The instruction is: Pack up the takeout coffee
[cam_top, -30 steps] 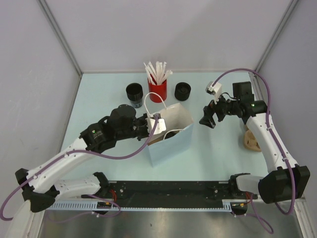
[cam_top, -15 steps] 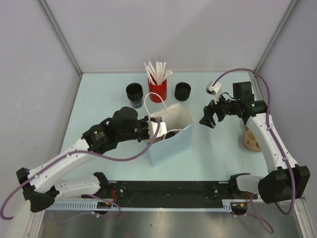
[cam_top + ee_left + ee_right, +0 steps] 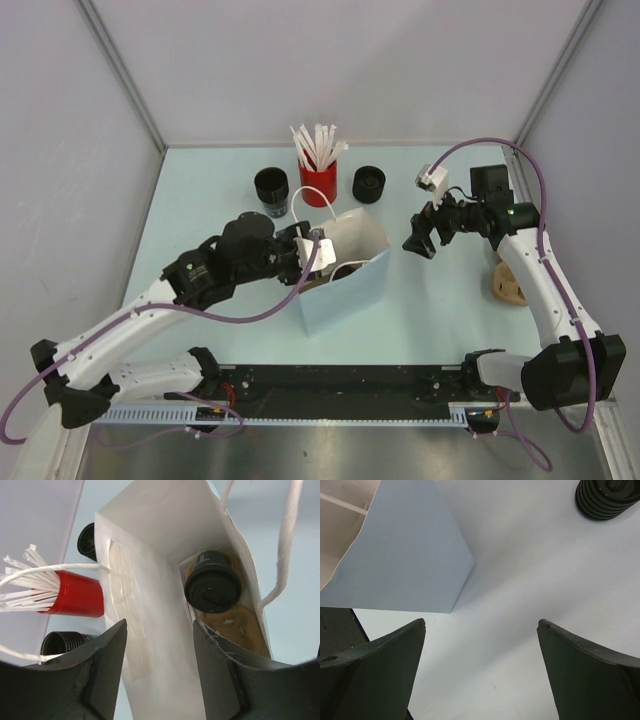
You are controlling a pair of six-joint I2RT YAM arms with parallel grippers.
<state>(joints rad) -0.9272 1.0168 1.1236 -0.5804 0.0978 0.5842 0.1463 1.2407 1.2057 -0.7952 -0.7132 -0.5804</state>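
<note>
Top external view is losing some detail. The right arm is covering part of the tan tray on the table [image 3: 508, 285], and the paper bag's [image 3: 345, 285] own walls are hiding most of its contents. The left wrist view is filling that gap. The right wrist view is cutting off the top of the stack of black lids.

Count:
- one table [image 3: 200, 190]
- one bag
- two tan trays
- one red cup [image 3: 318, 192], holding a bunch of white sticks [image 3: 318, 145] too crowded to count
- one lidded black cup, one stack of black cups and one stack of black lids

The bag is standing open mid-table. Inside it, the lidded coffee cup [image 3: 212, 587] is sitting upright in the tray in the bag [image 3: 242, 625]. The stack of black cups [image 3: 271, 188] and the stack of black lids are flanking the red cup near the far edge.

The left gripper [image 3: 159, 640] is hovering at the bag's left rim with its fingers spread wide. The bag wall is running between them unpinched, and they are holding nothing. The right gripper [image 3: 418, 238] is hanging wide open, holding nothing, just right of the bag. Bare tabletop is showing beneath it and on toward the tray on the table.
</note>
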